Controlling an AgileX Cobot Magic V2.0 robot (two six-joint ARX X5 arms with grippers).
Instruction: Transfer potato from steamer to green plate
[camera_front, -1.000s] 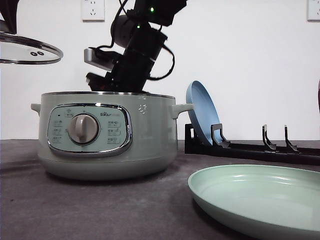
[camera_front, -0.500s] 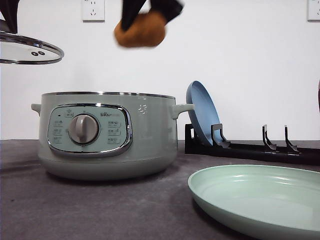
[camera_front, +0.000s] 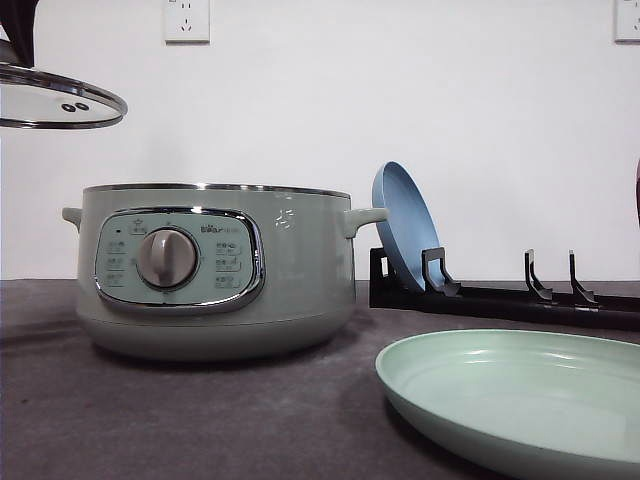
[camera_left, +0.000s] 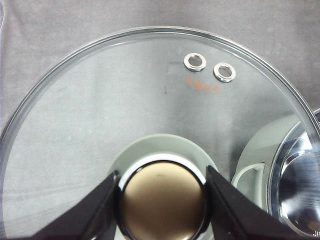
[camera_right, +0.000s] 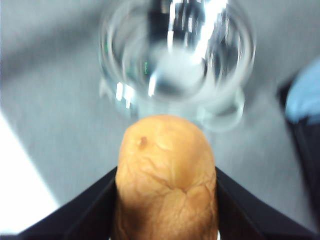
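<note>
The steamer stands open on the table at the left, its shiny inside blurred far below in the right wrist view. In that view my right gripper is shut on the potato, an orange-brown oval held high above the pot. Near the table's front right lies the green plate, bare. My left gripper is shut on the knob of the glass lid, which hangs level above and left of the steamer.
A small blue plate leans upright in a black dish rack behind the green plate. The grey table cloth lies bare in front of the steamer. Wall sockets sit on the white wall behind.
My right arm rose out of the steamer with the potato, passed the top of the front view half a second ago and has now left it. The lid stays held still.
</note>
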